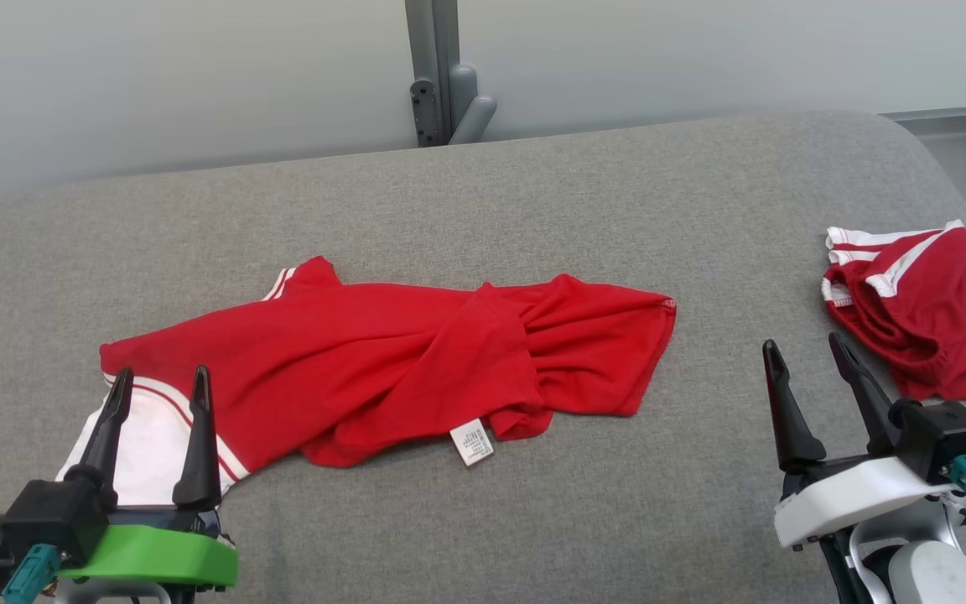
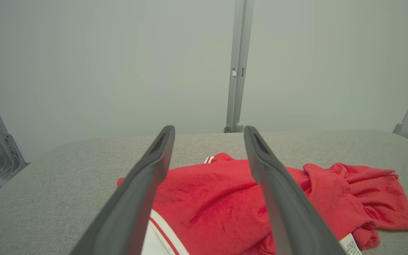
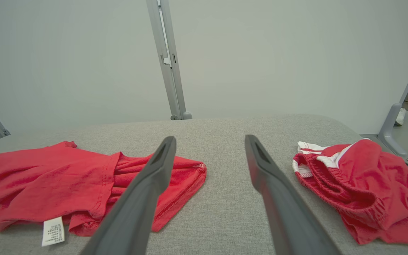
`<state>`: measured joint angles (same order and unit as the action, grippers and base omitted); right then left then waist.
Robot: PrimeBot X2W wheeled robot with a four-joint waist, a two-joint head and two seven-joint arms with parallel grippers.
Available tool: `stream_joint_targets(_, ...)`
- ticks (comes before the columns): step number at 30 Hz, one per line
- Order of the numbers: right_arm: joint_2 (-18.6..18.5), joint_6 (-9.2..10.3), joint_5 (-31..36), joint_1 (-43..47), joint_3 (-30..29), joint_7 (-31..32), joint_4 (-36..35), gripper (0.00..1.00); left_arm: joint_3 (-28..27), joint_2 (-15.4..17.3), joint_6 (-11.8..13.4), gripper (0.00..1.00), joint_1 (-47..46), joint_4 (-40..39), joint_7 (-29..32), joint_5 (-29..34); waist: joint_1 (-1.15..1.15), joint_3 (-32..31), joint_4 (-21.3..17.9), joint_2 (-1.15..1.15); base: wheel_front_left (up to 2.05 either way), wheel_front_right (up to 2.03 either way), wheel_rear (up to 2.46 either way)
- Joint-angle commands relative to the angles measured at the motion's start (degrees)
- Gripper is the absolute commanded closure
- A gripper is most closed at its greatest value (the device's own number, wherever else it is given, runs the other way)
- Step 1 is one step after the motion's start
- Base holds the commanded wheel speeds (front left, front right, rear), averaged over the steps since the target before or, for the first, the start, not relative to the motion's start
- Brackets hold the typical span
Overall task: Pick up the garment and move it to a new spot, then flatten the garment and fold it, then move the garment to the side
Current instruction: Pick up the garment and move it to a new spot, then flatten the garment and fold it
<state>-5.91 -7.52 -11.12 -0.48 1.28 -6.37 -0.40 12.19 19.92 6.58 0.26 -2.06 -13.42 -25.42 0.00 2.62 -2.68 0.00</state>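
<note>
Grey padded table (image 1: 483,520), item one: a red shirt (image 1: 382,361) crumpled across its middle, soft, light and limp; we would take it at a hem corner or sleeve edge. Our left gripper (image 1: 162,373) and right gripper (image 1: 802,342) both stand wide apart and empty (the left over the shirt's white panel (image 1: 148,436)). Twisted folds hide its neck; red shorts (image 1: 923,310) lie well apart, rightward.

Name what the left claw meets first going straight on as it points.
Probably the pale wall behind the table, beyond the crumpled red-and-white cloth shirt, though the claw's height above it is unclear.
</note>
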Motion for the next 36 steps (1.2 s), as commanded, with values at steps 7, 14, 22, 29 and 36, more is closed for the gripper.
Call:
stream_joint_targets(7,0.0,0.06,0.0,0.3,-0.5,0.0,-0.4,0.0,0.1,0.4,0.4,0.0,-0.6,-0.2,-0.2,-0.3,0.0,0.3,0.4,0.0,0.0,0.0,0.0)
stream_joint_targets(14,-0.2,0.06,-0.2,0.1,-0.8,0.1,-0.5,0.0,0.1,0.1,0.5,0.0,-0.8,-0.1,-0.4,-0.5,0.0,0.6,0.8,0.0,0.0,0.0,0.0)
stream_joint_targets(22,-0.8,0.06,-0.7,-1.6,2.0,0.8,0.3,0.0,0.7,-0.3,0.1,0.0,-2.8,-0.3,-0.7,0.0,0.0,2.5,3.2,0.0,0.0,0.0,0.0)
stream_joint_targets(29,-1.2,0.06,-2.5,-4.9,10.0,0.6,5.2,0.0,1.7,-1.9,-0.4,0.0,-5.7,0.1,-1.2,0.4,0.0,6.1,8.6,0.0,0.0,0.0,0.0)
stream_joint_targets(36,-2.7,0.06,-5.0,-8.7,15.2,0.1,13.1,0.0,2.1,-4.1,-1.6,0.0,-8.3,1.6,-1.6,1.0,0.0,9.2,13.4,0.0,0.0,0.0,0.0)
